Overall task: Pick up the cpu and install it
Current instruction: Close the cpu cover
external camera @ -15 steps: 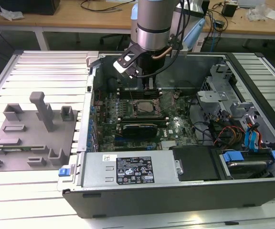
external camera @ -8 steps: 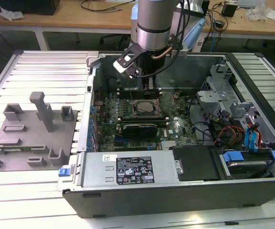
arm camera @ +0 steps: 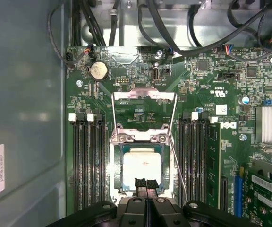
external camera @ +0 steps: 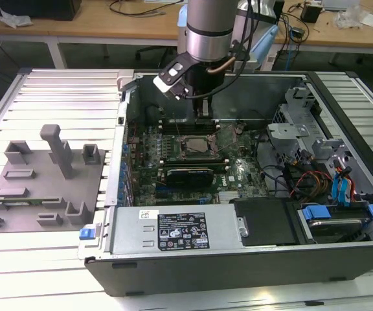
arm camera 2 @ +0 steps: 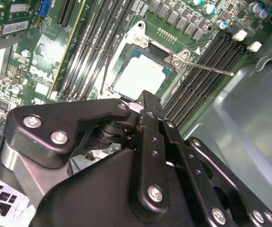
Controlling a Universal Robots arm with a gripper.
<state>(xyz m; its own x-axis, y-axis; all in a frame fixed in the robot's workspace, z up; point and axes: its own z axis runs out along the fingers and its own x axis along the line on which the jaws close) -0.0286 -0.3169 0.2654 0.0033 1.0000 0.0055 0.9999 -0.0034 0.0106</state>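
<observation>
**Chip lies in the socket, gripper closed over its edge**

The gripper (arm camera: 146, 183) has its two fingers pressed together, and as far as both wrist views show there is nothing between them. Its tips hang over one edge of the cpu (arm camera: 142, 164); whether they touch it cannot be told. The cpu lies flat inside the socket (arm camera: 118, 163) on the motherboard (arm camera: 207, 90), between two banks of memory slots (arm camera: 89, 161). The hinged frame (arm camera: 143, 96) of the socket stands open and the thin lever (arm camera: 178, 170) is free. So the placing seems done, but the chip is not locked. Any further move probably calls for a straight, gentle motion, so that the chip does not shift on its seat.
</observation>
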